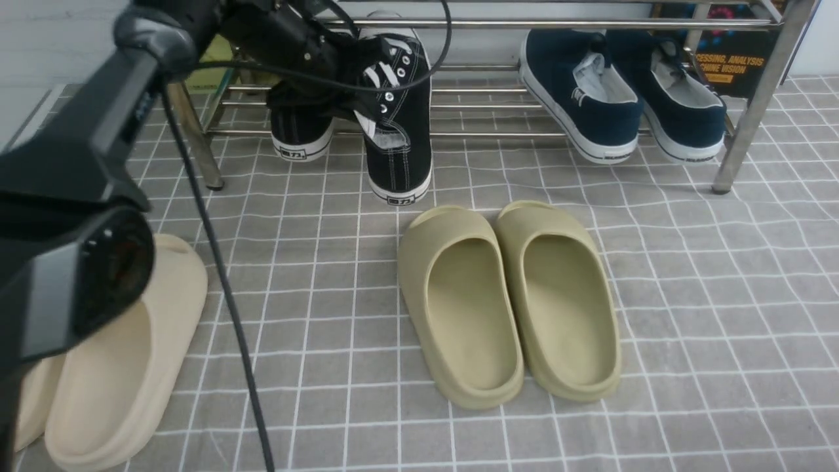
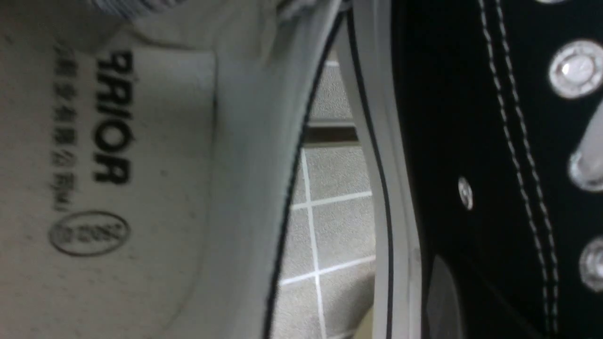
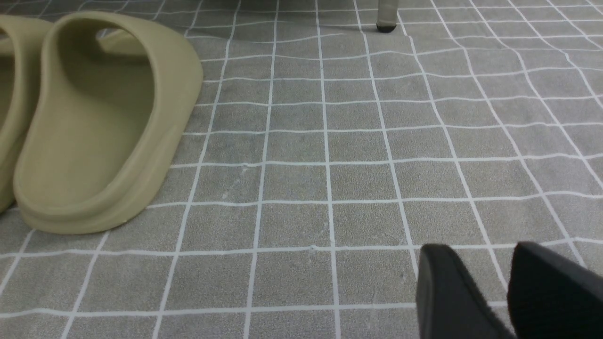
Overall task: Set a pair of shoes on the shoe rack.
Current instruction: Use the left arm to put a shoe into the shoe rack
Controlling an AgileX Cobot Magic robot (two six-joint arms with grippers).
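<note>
The shoe rack (image 1: pixel 747 124) carries both black sneakers on its lower rods, near its left end. One black sneaker (image 1: pixel 301 134) sits with its heel a little past the front rod, and the other black sneaker (image 1: pixel 400 151) lies just beside it, toe tipped up and heel hanging out over the front rod. The left arm (image 1: pixel 92 137) reaches in over this second shoe, and the left fingers (image 1: pixel 351 56) meet its laced top (black on black); I cannot tell whether they are closed on it or only resting there. Close up, the left wrist view shows one printed insole and the neighbouring eyelets, with a sliver of floor between. The navy sneakers (image 1: pixel 580 98) sit toward the rack's right end. On the checked floor (image 1: pixel 721 328) in front of the rack lie the olive slippers (image 1: pixel 511 301) and, off its left end, the cream slippers (image 1: pixel 124 367). The right fingers (image 3: pixel 447 292) hang partly open and empty, low over the floor in front of the rack.
</note>
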